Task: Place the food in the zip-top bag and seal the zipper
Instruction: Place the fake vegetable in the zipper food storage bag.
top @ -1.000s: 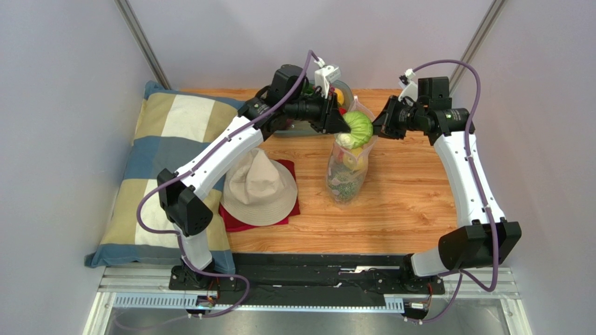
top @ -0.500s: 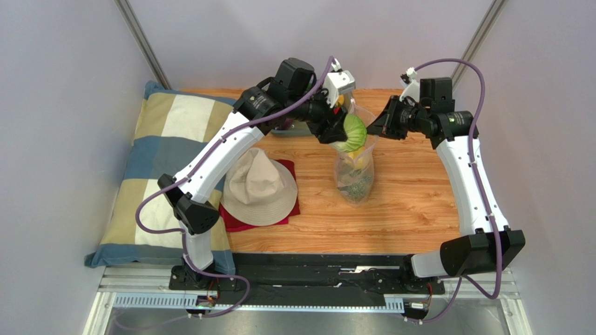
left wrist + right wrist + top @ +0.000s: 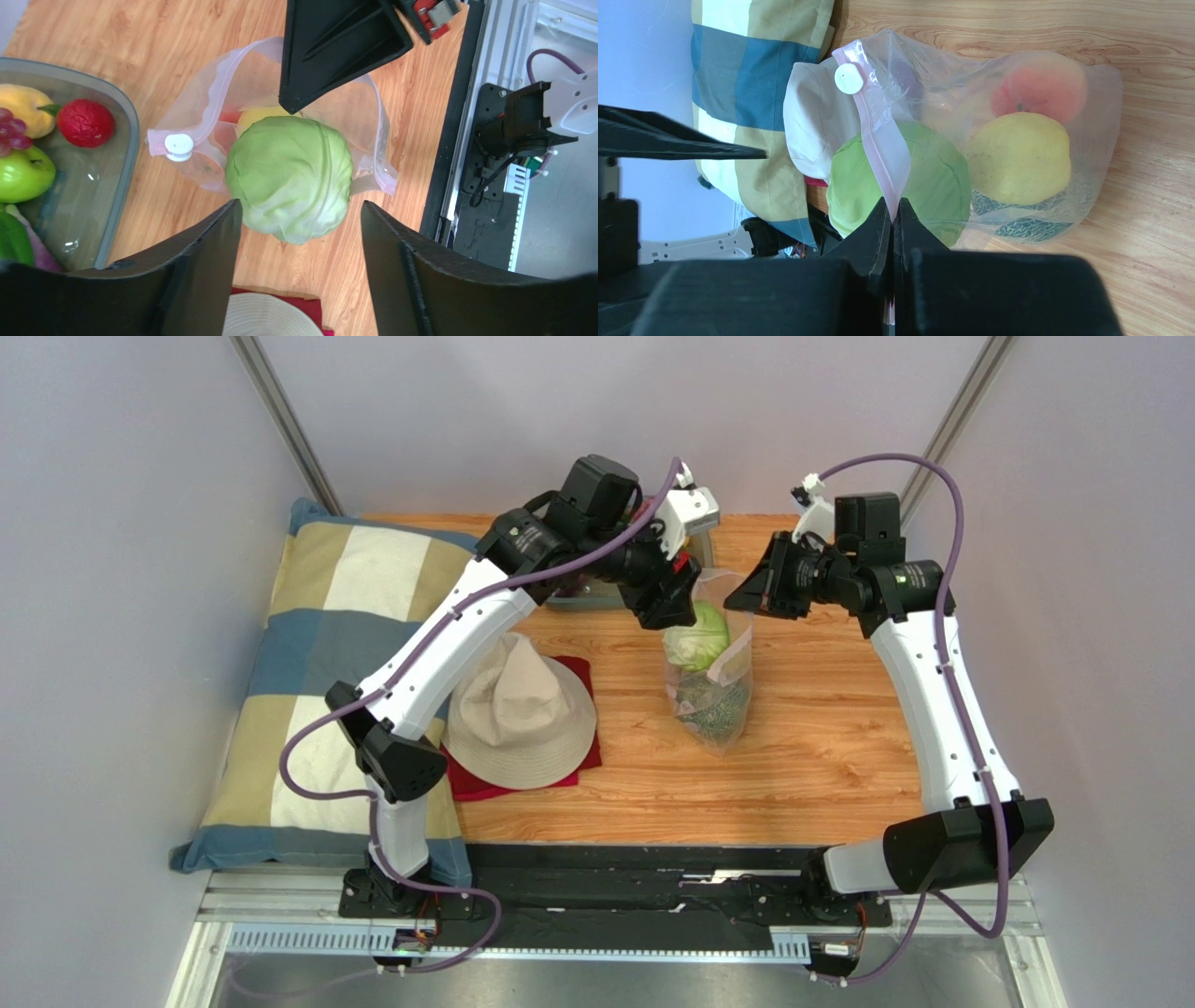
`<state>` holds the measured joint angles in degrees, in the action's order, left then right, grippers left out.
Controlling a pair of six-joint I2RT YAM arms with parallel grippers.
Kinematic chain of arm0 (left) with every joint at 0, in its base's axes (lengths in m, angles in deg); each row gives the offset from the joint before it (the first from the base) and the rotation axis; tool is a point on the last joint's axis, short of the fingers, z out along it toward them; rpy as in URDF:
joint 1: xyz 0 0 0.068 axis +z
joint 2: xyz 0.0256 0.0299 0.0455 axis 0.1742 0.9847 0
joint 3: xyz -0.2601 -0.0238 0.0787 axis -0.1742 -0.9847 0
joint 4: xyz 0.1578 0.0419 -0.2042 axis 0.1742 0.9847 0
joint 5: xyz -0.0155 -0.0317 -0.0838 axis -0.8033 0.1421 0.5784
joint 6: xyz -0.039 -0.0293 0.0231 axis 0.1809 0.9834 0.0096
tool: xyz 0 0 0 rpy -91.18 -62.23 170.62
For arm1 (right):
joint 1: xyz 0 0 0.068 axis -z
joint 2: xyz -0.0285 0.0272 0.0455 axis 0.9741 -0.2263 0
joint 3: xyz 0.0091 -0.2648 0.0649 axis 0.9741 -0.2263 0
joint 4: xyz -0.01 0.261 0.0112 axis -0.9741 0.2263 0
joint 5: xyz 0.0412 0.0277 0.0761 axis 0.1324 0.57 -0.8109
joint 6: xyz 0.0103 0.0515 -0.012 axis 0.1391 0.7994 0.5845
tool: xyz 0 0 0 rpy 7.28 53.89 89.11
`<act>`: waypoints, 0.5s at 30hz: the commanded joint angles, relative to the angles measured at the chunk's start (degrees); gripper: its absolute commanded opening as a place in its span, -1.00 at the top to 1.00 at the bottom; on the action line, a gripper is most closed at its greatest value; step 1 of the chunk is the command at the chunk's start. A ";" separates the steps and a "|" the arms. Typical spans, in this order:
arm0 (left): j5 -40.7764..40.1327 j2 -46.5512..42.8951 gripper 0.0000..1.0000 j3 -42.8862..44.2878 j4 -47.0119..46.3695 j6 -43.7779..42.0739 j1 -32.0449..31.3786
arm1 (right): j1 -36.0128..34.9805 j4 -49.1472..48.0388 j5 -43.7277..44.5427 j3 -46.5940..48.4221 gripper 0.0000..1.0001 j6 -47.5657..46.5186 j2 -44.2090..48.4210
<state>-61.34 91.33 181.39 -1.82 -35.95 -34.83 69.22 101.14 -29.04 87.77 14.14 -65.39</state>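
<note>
Wood counter (image 3: pixel 828 742), bag upright near middle. Your right gripper (image 3: pixel 894 206) had jaws pinched shut on zipper (image 3: pixel 878 133), holding zip-top bag (image 3: pixel 1106 91) up, mouth open. Cabbage (image 3: pixel 289 178) sat in mouth, above pear (image 3: pixel 1018 157), peach (image 3: pixel 1038 85), melon (image 3: pixel 1018 220). Your left gripper (image 3: pixel 300 210) hung over cabbage, jaws wide apart, not touching. Bowl (image 3: pixel 126 161) held red fruit (image 3: pixel 85 122), green apple (image 3: pixel 24 173). Partway, I'd guess: more loading, then sealing.

A robot lab cell: plain grey walls (image 3: pixel 126 546), aluminium frame (image 3: pixel 288 427), wooden tabletop (image 3: pixel 828 742).
</note>
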 commanded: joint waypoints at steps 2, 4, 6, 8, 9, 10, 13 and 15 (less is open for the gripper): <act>2.77 2.14 -0.42 -0.51 -3.14 1.94 0.21 | 0.06 -1.28 -2.99 0.10 1.00 -1.00 2.71; 4.44 1.36 -0.56 -1.72 -5.67 4.74 1.61 | 0.49 -1.37 -3.60 0.01 1.00 -1.09 2.97; 6.54 -2.14 -0.62 -6.63 -10.94 12.87 4.33 | 0.85 -1.37 -3.87 -0.34 1.00 -1.17 3.24; 10.67 -7.14 -0.61 -18.30 -23.14 21.14 10.12 | 1.55 -1.37 -3.96 -0.95 1.00 -1.26 3.41; 11.29 -8.65 -0.63 -22.44 -27.45 29.02 12.06 | 1.73 -1.37 -3.96 -1.13 1.00 -1.17 3.67; 13.65 -9.97 -0.69 -29.70 -34.89 32.23 15.56 | 1.99 -1.37 -4.04 -1.40 1.00 -1.09 3.85; 18.31 -12.44 -0.98 -37.13 -40.75 38.41 17.61 | 2.43 -1.63 -4.05 -1.84 1.00 -1.08 4.20; 19.38 -13.93 -0.98 -39.43 -41.81 39.64 16.57 | 2.34 -1.72 -4.40 -2.10 1.00 -1.08 4.20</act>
<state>-49.27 82.76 146.07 -30.44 -7.60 -16.97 71.25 101.16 -31.53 85.85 13.55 -63.49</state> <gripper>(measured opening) 0.985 0.010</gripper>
